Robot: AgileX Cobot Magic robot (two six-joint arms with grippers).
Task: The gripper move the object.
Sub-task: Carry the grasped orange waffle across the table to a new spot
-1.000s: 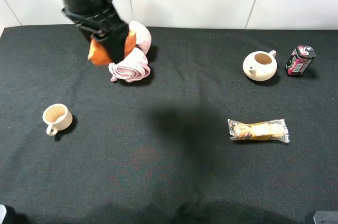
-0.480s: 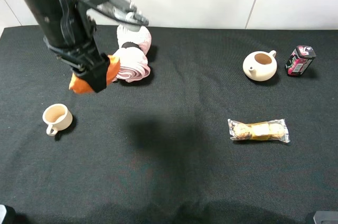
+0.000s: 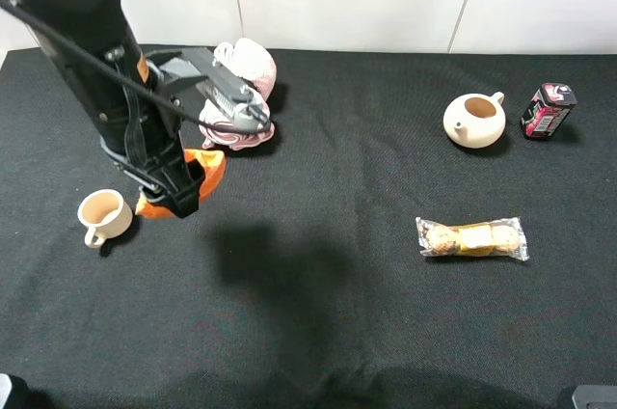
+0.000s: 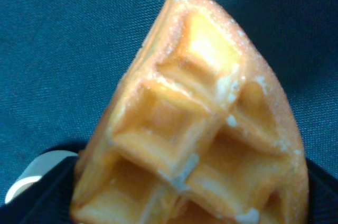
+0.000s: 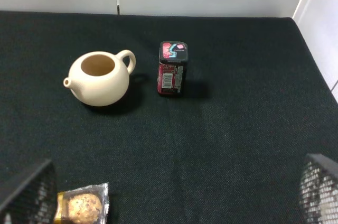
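The left end effector (image 3: 178, 195) is pinching the object (image 4: 200, 129), likely light and rigid, by its wide end at the desk's (image 3: 337, 332) 9 o'clock, beside the cup (image 3: 103, 215); the right end effector (image 5: 171, 192) is resting spread.

Beige cup (image 3: 103, 214) sitting left on black surface (image 3: 318, 332), pink cloth (image 3: 248, 64) lying farther back, teapot (image 3: 474, 121) standing beside tin (image 3: 548, 110), wrapped snack (image 3: 472, 238) lying apart.

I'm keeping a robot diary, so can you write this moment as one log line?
left pincer: shut on toy waffle | place: next to cup | right pincer: open, holding nothing
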